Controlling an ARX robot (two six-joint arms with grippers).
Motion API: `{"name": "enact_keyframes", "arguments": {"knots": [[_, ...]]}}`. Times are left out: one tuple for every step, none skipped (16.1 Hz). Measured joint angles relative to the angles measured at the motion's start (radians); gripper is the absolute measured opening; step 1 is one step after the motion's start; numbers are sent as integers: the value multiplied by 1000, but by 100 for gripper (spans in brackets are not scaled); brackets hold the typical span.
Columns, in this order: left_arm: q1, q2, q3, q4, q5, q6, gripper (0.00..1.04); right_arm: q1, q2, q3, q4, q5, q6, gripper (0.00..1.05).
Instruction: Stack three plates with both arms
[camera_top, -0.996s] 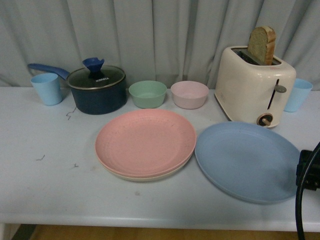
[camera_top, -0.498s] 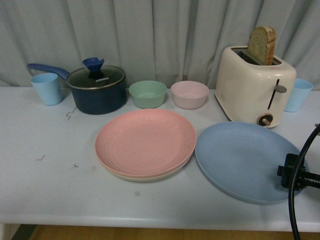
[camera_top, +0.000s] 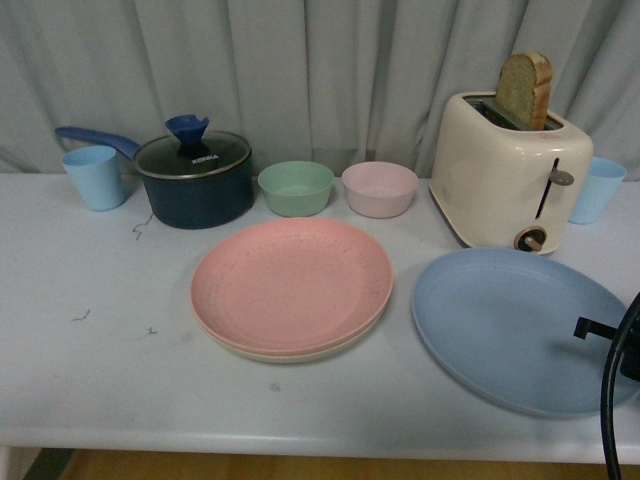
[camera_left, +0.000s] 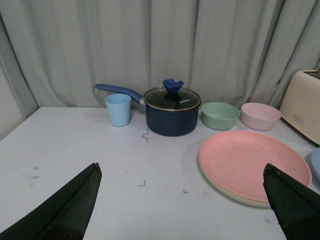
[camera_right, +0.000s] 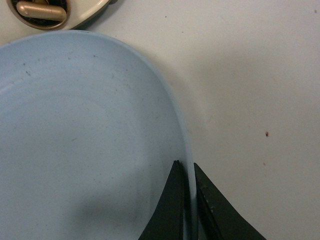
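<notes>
The right hand (camera_right: 186, 165) is pinching the rim of the blue plate (camera_top: 515, 325), which is lying near the right edge of the counter (camera_top: 100, 380). The pink plate (camera_top: 290, 285) is sitting on the beige plate (camera_top: 300, 356) mid-counter. The left hand (camera_left: 181, 166) is hovering, its fingers (camera_left: 65, 210) spread wide.

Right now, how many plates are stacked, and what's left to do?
Two are stacked: the pink plate sits on the beige plate. In hand: the right gripper is pinching the rim of the blue plate, which is beside the stack, near the toaster. Left to do: put the blue plate on top of the pink one. The left gripper is open and holds nothing.
</notes>
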Motion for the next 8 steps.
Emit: {"name": "enact_keyframes", "arguments": {"knots": [[0,0,0,0,0,0,98,-3,-26,-41,27,-16,14,4],[0,0,0,0,0,0,98,-8,-78,-121,68,-47,24,4],[0,0,0,0,0,0,98,-5,-146,-206,115,-79,29,3],[0,0,0,0,0,0,98,4,-239,-294,138,-122,30,3],[0,0,0,0,0,0,98,24,-345,-386,156,-138,32,3],[0,0,0,0,0,0,98,53,-465,-455,134,-147,58,3],[0,0,0,0,0,0,98,99,-574,-483,106,-136,81,3],[0,0,0,0,0,0,98,162,-649,-473,130,-80,103,3]]}}
